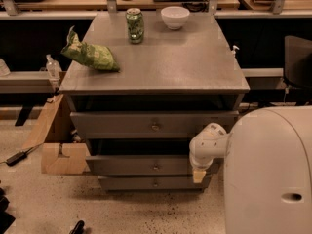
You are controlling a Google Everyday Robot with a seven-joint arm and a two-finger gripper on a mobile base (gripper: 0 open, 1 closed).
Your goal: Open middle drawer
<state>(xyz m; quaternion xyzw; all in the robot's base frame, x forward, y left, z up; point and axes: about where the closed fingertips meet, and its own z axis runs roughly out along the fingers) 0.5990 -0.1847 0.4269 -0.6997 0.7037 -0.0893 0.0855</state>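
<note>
The grey cabinet (156, 77) has three drawers stacked in its front. The middle drawer (131, 165) is the second one, with a small round brass knob (156, 167) at its centre. A dark gap shows above its front. My gripper (198, 174) hangs from the white arm (208, 145) at the right end of the middle drawer's front, well to the right of the knob. Its tan tip points down, level with the drawer's lower edge.
The top drawer (112, 125) and the bottom drawer (126, 183) lie above and below. A green can (135, 26), a white bowl (175, 17) and a green bag (90, 55) sit on the cabinet top. A cardboard box (58, 150) stands on the floor at the left. My white body (270, 174) fills the lower right.
</note>
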